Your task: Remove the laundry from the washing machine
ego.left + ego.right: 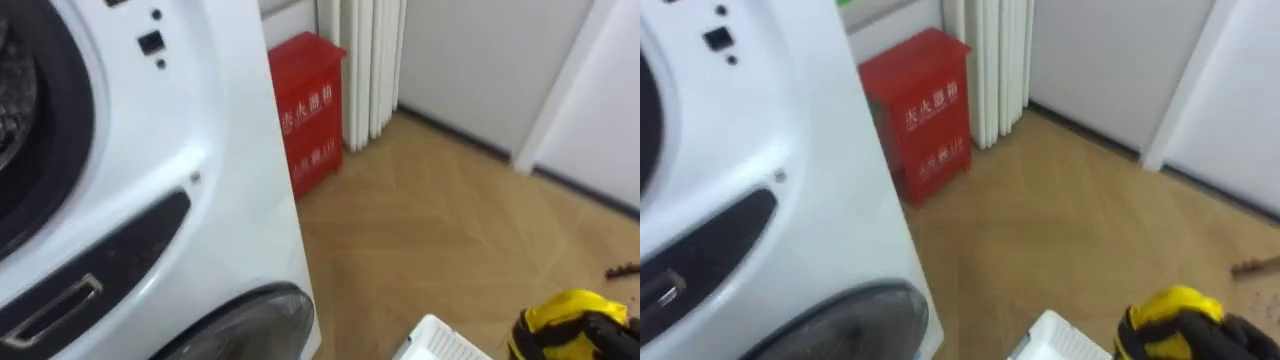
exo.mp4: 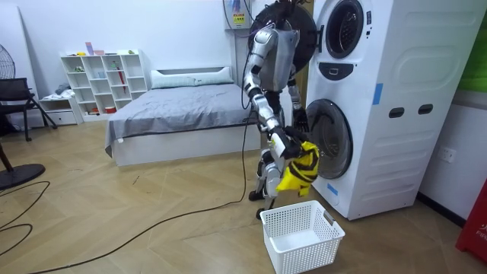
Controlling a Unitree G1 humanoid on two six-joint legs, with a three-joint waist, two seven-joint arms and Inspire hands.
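White washing machine (image 1: 770, 190) on the left, its dark round door (image 1: 835, 322) curving along the bottom edge. Past its corner, a red cabinet (image 1: 920, 110) stands on the wooden floor (image 1: 1060, 220), just beside a white ribbed column (image 1: 990, 60). Down in the lower right corner, the right hand (image 1: 1245, 342) has dark fingers (image 1: 1132, 340) curled round a yellow cloth (image 1: 1170, 305). A white basket (image 1: 1055, 340) corner pokes in just left of it.
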